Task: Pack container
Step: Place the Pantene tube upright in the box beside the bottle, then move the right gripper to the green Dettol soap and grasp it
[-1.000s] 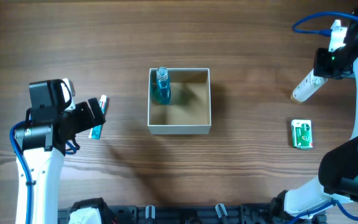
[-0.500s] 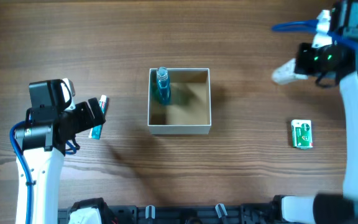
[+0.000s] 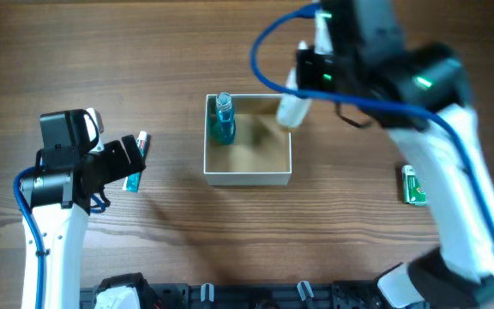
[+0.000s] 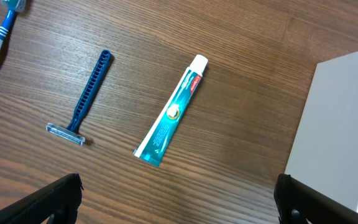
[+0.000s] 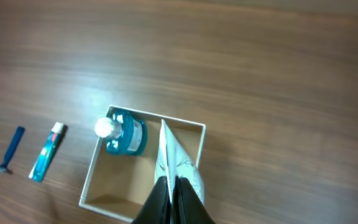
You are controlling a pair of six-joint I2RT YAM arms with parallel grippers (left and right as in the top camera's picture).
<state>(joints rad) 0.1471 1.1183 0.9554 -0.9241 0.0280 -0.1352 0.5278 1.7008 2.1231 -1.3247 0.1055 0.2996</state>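
On the wooden table (image 3: 144,51) the container (image 3: 247,179) sits mid-table with 1 blue bottle (image 3: 223,122) upright in its far-left corner, the right gripper (image 5: 176,194) pinched on a white tube (image 5: 176,158) over its right side, the left gripper (image 4: 178,183) spread wide, empty, above a toothpaste tube (image 4: 169,112).
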